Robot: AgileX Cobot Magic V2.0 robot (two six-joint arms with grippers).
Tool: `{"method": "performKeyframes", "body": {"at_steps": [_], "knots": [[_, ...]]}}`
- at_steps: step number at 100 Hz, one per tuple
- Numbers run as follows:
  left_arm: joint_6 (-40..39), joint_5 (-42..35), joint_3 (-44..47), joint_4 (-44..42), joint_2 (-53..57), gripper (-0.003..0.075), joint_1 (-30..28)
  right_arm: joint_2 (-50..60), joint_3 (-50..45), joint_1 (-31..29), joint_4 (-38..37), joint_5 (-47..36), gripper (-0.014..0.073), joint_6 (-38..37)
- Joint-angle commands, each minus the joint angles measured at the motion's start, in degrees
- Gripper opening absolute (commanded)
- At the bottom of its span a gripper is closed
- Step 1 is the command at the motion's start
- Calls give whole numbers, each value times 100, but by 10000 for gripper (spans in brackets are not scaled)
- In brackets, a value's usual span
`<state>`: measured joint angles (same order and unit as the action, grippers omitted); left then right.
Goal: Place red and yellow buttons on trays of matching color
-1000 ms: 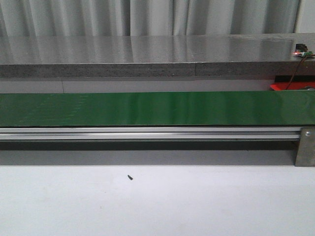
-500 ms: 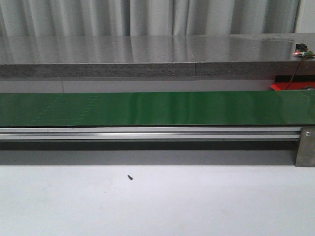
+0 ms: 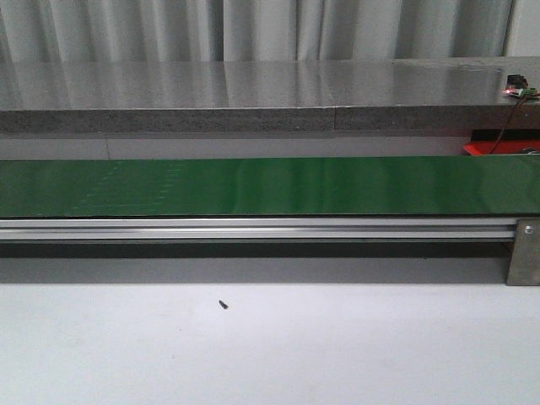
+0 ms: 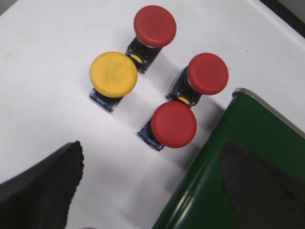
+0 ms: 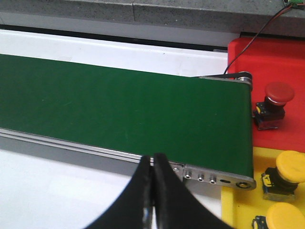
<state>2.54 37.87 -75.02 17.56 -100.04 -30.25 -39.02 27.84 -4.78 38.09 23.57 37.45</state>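
Under my left wrist camera, on the white table [image 4: 43,71], stand four buttons close together: one yellow button [image 4: 113,74] and three red buttons [image 4: 174,124], just beside the end of the green belt [image 4: 228,181]. My left gripper [image 4: 150,183] hangs above them with its dark fingers [image 4: 43,186] spread wide apart, holding nothing. My right gripper [image 5: 153,191] has its two fingers pressed together, empty, over the belt's near edge. Past the belt's end I see a red tray [image 5: 271,62] with one red button [image 5: 272,105] on it, and next to it a yellow tray [image 5: 243,205] with two yellow buttons [image 5: 285,172]. From the front I see only the belt's long side and bare table; neither arm shows.
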Motion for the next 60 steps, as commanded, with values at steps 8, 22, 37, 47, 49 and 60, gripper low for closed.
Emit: {"method": "performKeyframes", "body": {"at_steps": [8,22,37,47,49,60], "knots": [[-169,-83,-501,53,-61,549,-157,32,156,3,126,-333,-67,35],[-254,0,-716,40,-300,548,-234,32,156,3,126,-333,-67,35],[-292,-40,-852,40,-529,548,-234,32,156,3,126,-333,-67,35],[-322,-107,-936,29,-695,548,-234,32,156,3,126,-333,-67,35],[-322,-110,-971,17,-719,548,-234,32,156,3,126,-333,-67,35],[-340,-153,-1081,17,-901,548,-234,32,156,3,126,-333,-67,35]]}}
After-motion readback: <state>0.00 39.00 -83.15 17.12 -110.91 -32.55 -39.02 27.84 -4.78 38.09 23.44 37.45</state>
